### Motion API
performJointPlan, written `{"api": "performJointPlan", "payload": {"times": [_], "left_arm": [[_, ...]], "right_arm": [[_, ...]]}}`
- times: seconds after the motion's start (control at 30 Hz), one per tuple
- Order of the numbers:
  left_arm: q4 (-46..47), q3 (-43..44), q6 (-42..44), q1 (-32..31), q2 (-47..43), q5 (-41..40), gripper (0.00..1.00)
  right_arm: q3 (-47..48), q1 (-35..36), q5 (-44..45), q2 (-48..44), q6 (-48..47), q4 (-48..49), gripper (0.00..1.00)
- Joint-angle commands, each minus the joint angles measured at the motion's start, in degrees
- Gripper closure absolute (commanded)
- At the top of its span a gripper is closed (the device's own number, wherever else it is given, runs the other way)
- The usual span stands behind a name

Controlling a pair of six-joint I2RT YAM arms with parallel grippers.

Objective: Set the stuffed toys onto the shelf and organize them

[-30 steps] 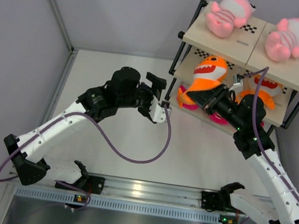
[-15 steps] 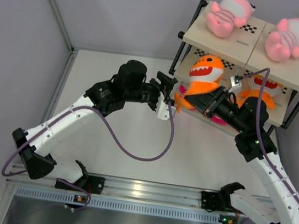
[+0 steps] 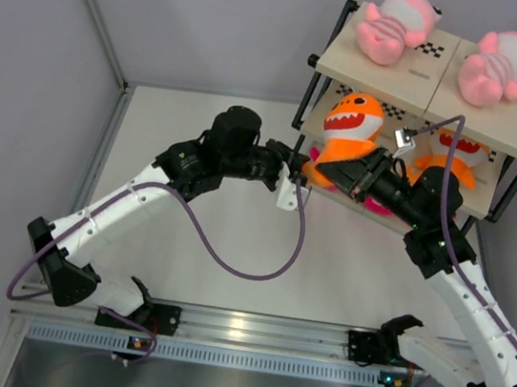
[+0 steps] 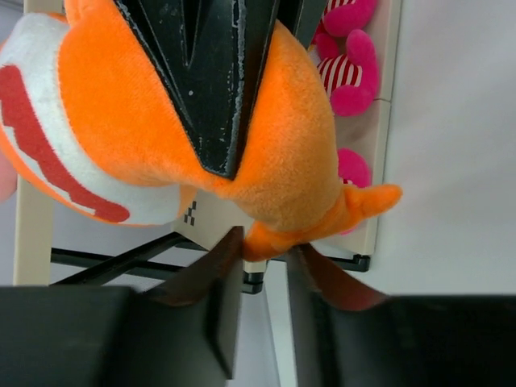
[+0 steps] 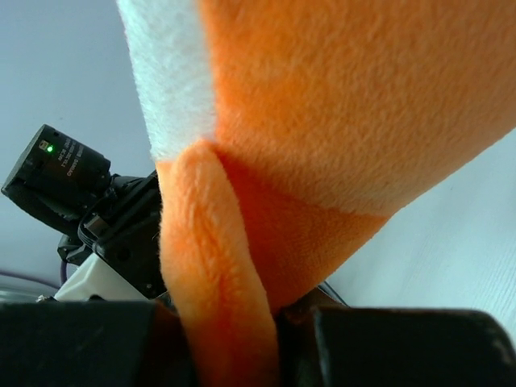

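Note:
An orange toothy shark hangs at the left front of the shelf, level with its middle tier. My right gripper is shut on a fin of this orange shark; the fin runs between its fingers, right gripper. My left gripper has come in from the left. Its jaws stand narrow, pinching the tail fin of the shark, left gripper. A second orange shark sits on the middle tier. Two pale pink striped toys lie on top.
Magenta-and-white striped toys lie on the lowest board, partly hidden behind the right arm. The shelf's black frame post stands close to my left gripper. White table spreads out to the left of the shelf.
My left arm has reached right to the shelf front and its jaws have closed from wide open onto the shark's tail. The right gripper has lifted the shark more upright.

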Motion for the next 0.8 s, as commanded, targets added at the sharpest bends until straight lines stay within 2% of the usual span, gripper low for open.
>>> {"api": "performJointPlan", "payload": {"times": [0.0, 0.03, 0.07, 0.1, 0.13, 0.17, 0.2, 0.27, 0.3, 0.33, 0.37, 0.5, 0.63, 0.77], "left_arm": [[2.41, 1.90, 0.60, -0.72, 0.47, 2.71, 0.73], [2.41, 2.16, -0.19, -0.72, 0.56, 2.71, 0.90], [2.41, 2.51, -0.80, -0.81, 0.82, 2.71, 1.00], [2.41, 2.86, -2.46, -0.81, 1.09, 2.63, 1.00], [2.41, 3.74, -3.79, -0.81, 1.26, 2.54, 1.00], [2.32, 4.27, -5.19, -0.81, 1.53, 2.19, 1.00], [2.41, 4.88, -8.08, -0.81, 2.23, 2.01, 1.00], [2.41, 6.64, -10.90, -0.81, 3.02, 0.62, 1.00], [2.32, 7.34, -13.88, -0.81, 4.16, -0.35, 1.00], [2.49, 8.65, -15.12, -0.81, 4.78, -1.15, 1.00], [3.37, 8.93, -16.27, -0.81, 5.30, -1.85, 1.00], [8.91, 9.10, -20.49, -0.72, 7.85, -7.03, 1.00], [9.00, 11.05, -25.58, -0.46, 9.27, -6.79, 1.00], [8.91, 4.90, -25.51, -0.28, 3.56, -2.74, 1.00]], "right_arm": [[2.94, 0.99, -0.90, -0.09, 0.72, 5.80, 1.00], [3.03, 0.99, -1.07, -0.09, 0.72, 5.80, 1.00], [3.03, 0.99, -1.08, 0.00, 0.72, 5.80, 1.00], [3.12, 1.07, -0.90, 0.17, -0.06, 4.93, 1.00], [3.29, 1.07, -0.73, 0.18, -0.76, 3.70, 0.94], [4.08, 0.99, -0.20, 0.18, -2.08, 2.30, 0.84], [4.78, 0.99, 1.54, 0.18, -6.44, -1.20, 0.62], [8.63, 0.99, 6.36, 0.61, -16.00, -12.09, 0.52], [10.05, 0.99, 7.96, 0.96, -18.93, -15.61, 0.43], [11.36, 0.99, 9.28, 1.23, -22.10, -21.04, 0.40], [13.55, 0.99, 11.64, 1.75, -27.78, -23.36, 0.36], [17.26, 0.81, 16.15, 2.02, -39.07, -30.75, 0.20], [21.83, -0.07, 14.66, 3.42, -44.97, -38.39, 0.18], [26.23, -0.16, 9.67, 3.43, -46.74, -46.22, 0.20]]}}
